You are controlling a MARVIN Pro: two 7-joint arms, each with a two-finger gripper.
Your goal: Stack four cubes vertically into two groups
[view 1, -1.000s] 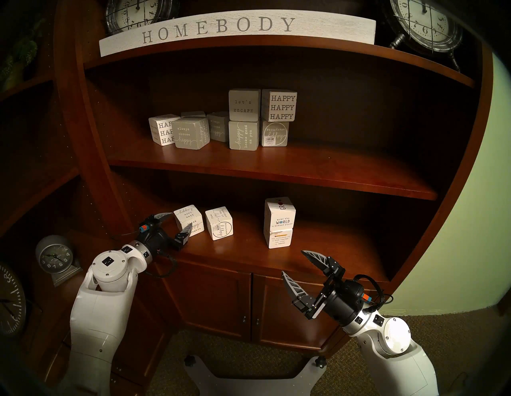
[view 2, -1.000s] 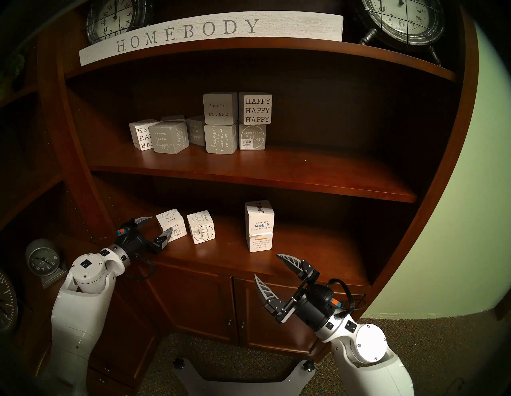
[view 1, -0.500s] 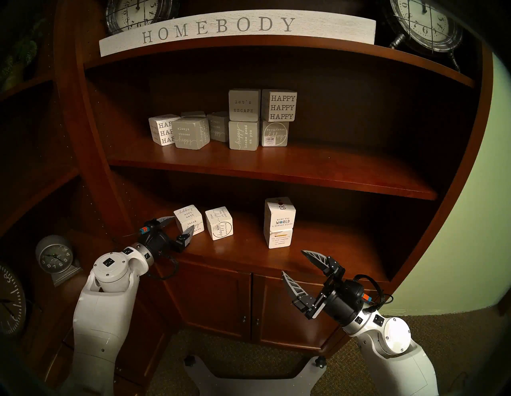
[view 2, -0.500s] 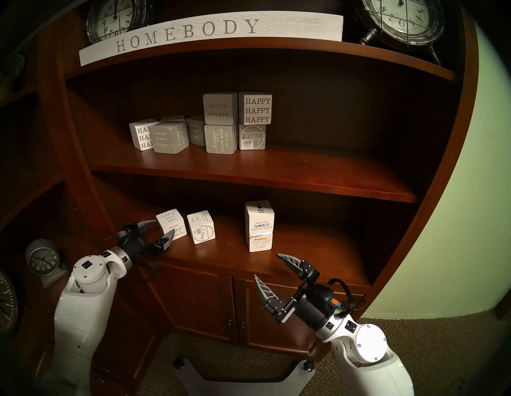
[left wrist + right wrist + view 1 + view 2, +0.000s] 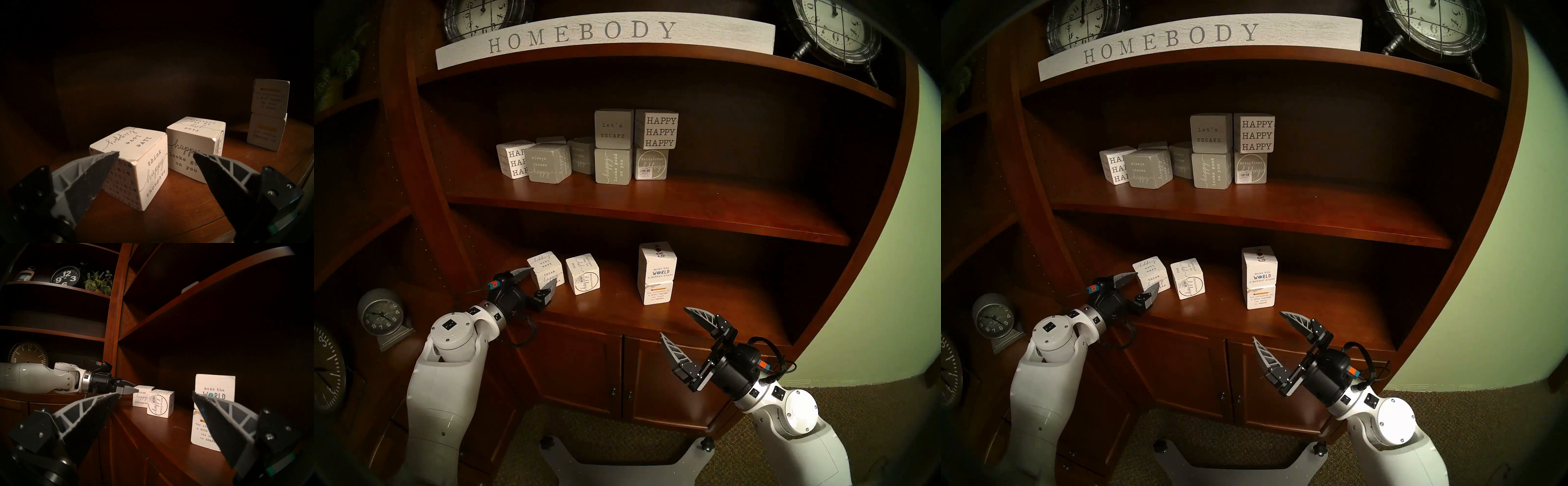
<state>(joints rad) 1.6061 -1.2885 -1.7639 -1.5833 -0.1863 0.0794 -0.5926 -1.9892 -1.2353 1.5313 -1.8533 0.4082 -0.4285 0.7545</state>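
Four white cubes stand on the lower shelf (image 5: 612, 307). On the left, a "think happy thoughts" cube (image 5: 548, 263) and a "happy everything" cube (image 5: 583, 274) sit side by side, slightly apart. Further right, a "GROW" cube (image 5: 657, 263) rests squarely on another cube (image 5: 657, 292). My left gripper (image 5: 543, 276) is open, its fingers reaching either side of the near corner of the "think happy thoughts" cube (image 5: 136, 162), without clamping it. My right gripper (image 5: 673, 321) hangs open and empty in front of the shelf edge, below the stack (image 5: 215, 387).
The middle shelf board (image 5: 653, 217) caps the space over the cubes. On it stand several grey and white blocks (image 5: 614, 166). A "HOMEBODY" sign (image 5: 582, 34) and clocks sit higher up. Cabinet doors (image 5: 585, 370) lie under the lower shelf, a small clock (image 5: 380, 317) to the left.
My left gripper has moved to the right, so its open fingers now reach around the left cube's corner. The right arm and all cubes stayed still.
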